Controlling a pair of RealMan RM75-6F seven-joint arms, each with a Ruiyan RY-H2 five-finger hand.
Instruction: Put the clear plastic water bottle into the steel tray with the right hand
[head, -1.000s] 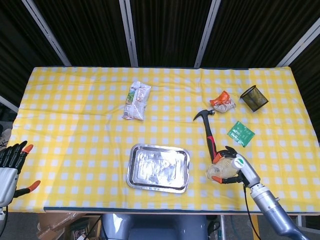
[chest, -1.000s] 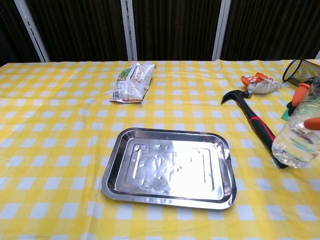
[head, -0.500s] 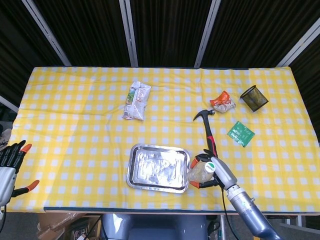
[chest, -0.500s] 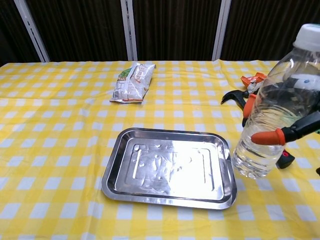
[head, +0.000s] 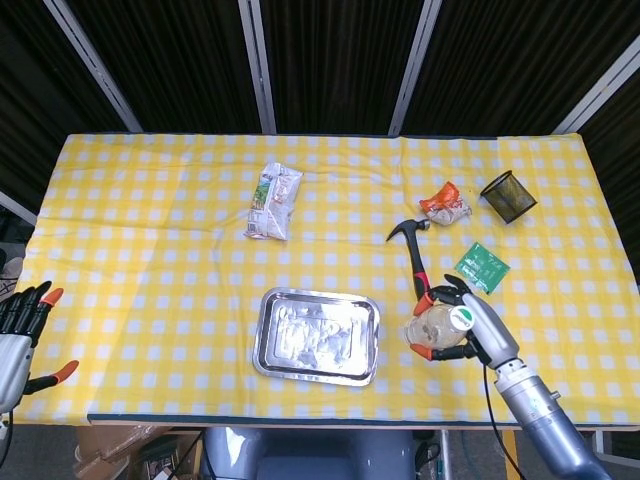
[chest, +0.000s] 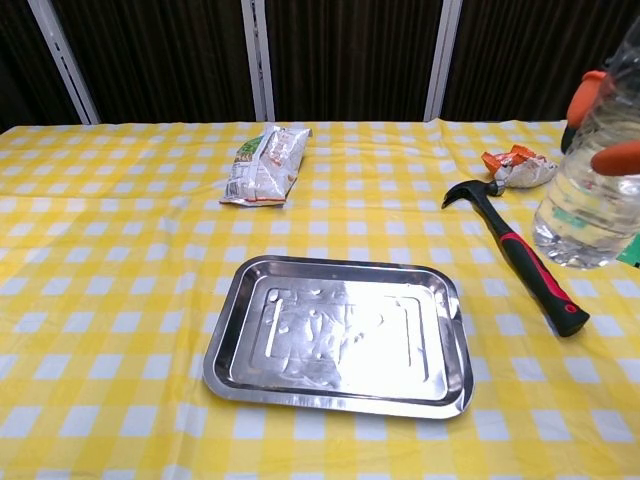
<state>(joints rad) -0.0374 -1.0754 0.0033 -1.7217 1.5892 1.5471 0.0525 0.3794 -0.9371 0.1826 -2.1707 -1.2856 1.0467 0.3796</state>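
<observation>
Bottle (head: 440, 327) is gripped in your right hand (head: 468, 331), fingers wrapped around it, raised above the tabletop just right of the tray (head: 268, 352). It still must go in the tray; your left hand (head: 22, 335) hangs empty, fingers spread.

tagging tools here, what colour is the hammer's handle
Red and black on the hammer; it shows best in the chest view.
</observation>
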